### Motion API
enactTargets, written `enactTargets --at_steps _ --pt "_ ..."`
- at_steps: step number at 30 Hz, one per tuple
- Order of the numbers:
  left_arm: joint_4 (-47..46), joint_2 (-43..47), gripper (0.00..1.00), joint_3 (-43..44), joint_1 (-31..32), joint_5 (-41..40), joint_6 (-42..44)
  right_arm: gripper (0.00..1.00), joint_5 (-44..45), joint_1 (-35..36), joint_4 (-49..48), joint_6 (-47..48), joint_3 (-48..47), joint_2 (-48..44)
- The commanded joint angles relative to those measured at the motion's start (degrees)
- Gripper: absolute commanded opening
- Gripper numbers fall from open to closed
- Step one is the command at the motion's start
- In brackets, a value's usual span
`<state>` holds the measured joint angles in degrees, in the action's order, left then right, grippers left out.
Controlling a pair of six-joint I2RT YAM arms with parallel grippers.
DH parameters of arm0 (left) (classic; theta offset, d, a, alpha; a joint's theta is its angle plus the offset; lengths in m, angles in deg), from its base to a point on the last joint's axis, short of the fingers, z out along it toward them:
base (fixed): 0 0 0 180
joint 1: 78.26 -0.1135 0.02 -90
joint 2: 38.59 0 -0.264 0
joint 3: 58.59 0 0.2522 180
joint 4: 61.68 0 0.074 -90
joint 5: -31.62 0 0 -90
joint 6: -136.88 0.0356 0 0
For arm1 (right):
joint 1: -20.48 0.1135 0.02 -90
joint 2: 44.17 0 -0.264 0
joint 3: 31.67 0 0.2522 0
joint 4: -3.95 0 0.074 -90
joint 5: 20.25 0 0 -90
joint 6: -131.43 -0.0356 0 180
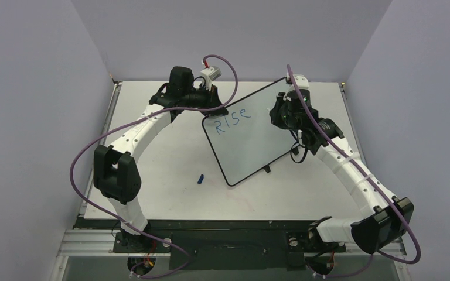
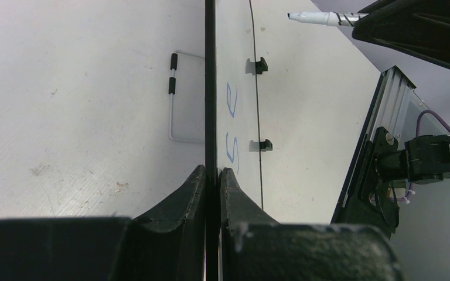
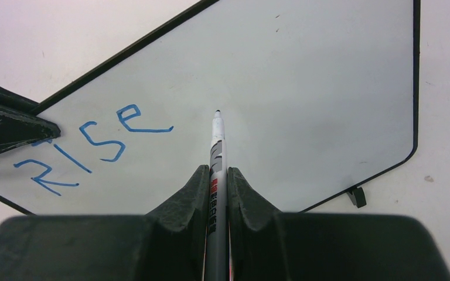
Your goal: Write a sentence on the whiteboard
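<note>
Clamping whiteboard (image 1: 252, 140) edge: left pincer (image 2: 212, 171) | right pincer (image 3: 218, 171) clamped on marker (image 3: 217, 143) | sentence (image 3: 94, 149) shows "Rise" | tip contact unclear

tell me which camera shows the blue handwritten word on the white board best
Right wrist: the blue handwritten word, "Rise", reads large on the glossy white whiteboard. Top external shows it whole but small. Left wrist sees the board edge-on, catching only squashed "s" and "e".

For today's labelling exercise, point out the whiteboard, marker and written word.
whiteboard (image 1: 252, 149), top external view, bare white face.
marker (image 3: 217, 146), right wrist view, barrel below tip.
written word (image 3: 102, 142), right wrist view, the letter s.
</note>
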<state>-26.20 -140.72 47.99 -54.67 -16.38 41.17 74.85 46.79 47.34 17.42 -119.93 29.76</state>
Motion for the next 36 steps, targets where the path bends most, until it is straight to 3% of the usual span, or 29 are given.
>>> enactTargets --at_steps 1,19,36 --pt "-2.99 3.10 0.00 0.26 0.14 -1.04 4.84 0.00 -1.28 -0.88 -2.94 0.27 0.31 1.18" --pt "-3.15 2.65 0.00 0.35 0.14 -0.78 4.60 0.00 -5.87 -0.98 -6.89 -1.22 0.09 7.66" --pt "-3.08 2.43 0.00 0.43 0.18 -0.82 4.65 0.00 -8.36 -0.63 -6.80 -2.04 6.15 4.17"
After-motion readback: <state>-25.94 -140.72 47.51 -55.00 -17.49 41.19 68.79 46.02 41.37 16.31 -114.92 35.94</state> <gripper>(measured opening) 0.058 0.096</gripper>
